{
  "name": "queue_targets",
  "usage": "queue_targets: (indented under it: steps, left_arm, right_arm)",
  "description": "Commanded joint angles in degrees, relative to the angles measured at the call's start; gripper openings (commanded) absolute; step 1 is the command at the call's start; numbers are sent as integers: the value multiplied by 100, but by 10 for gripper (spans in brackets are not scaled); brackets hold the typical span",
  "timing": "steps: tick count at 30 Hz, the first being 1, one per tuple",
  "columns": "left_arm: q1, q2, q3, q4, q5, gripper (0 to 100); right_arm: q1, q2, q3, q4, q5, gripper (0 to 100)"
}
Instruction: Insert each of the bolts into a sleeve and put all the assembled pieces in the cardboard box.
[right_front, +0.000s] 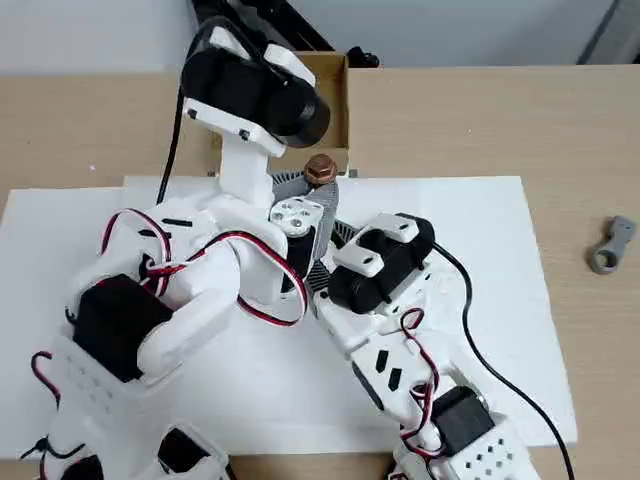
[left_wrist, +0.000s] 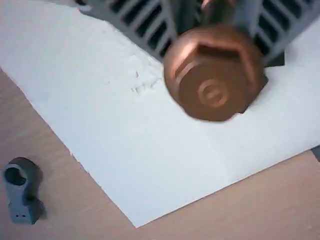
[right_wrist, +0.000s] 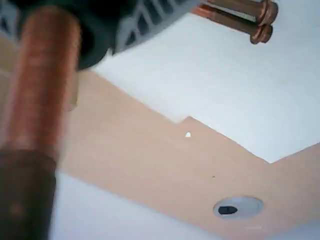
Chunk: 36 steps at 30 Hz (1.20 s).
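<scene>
1. The left gripper (right_front: 313, 190) has its grey slatted fingers closed round the shank of a copper bolt (right_front: 320, 168), just under the head. The bolt stands head up, just beside the near wall of the cardboard box (right_front: 332, 110).
2. The right gripper (right_front: 328, 255) sits close behind it, a little farther from the box. It holds a grey sleeve.
3. In the right wrist view the threaded shank runs down to that sleeve. I cannot make out whether it has gone in.
4. What could go wrong: the bolt is right at the box, and if it has no sleeve on it, letting go here would drop a bare bolt inside.
5. The grip is high on a long shank, so I judge a nudge could swing the lower end or slip it loose.
6. The two arms are crowded together beside the box, so either one moving could knock the other and jar the bolt.
7. Count of bolts: three. One is held, and a pair of bolts (right_wrist: 240, 15) lies side by side on the white sheet (right_front: 480, 250). I cannot place that pair against the box.
8. Count of sleeves: two grey sleeves (right_front: 612, 245), one in the right gripper and one on the bare table (right_front: 580, 120), well apart from the box on the right arm's side.
9. Two sleeves for three bolts look short.
</scene>
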Motion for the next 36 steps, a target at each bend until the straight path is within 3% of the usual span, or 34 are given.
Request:
queue_targets:
  steps: [1, 12, 20, 33, 36]
  left_arm:
    - [-237, -18, -22, -18, 53, 5]
    - [-413, -62, 769, -563, 185, 5]
    - [-79, -62, 787, -316, 229, 5]
    - [-378, -70, 1569, -431, 448, 6]
    - [-422, -70, 1569, -404, 466, 61]
  right_arm:
    - [13, -66, -53, -127, -53, 5]
    - [13, -92, -53, -119, -53, 5]
    - [22, -92, -53, -127, -53, 5]
    - [22, -92, -53, -127, -62, 5]
    - [22, -92, -53, -119, -62, 5]
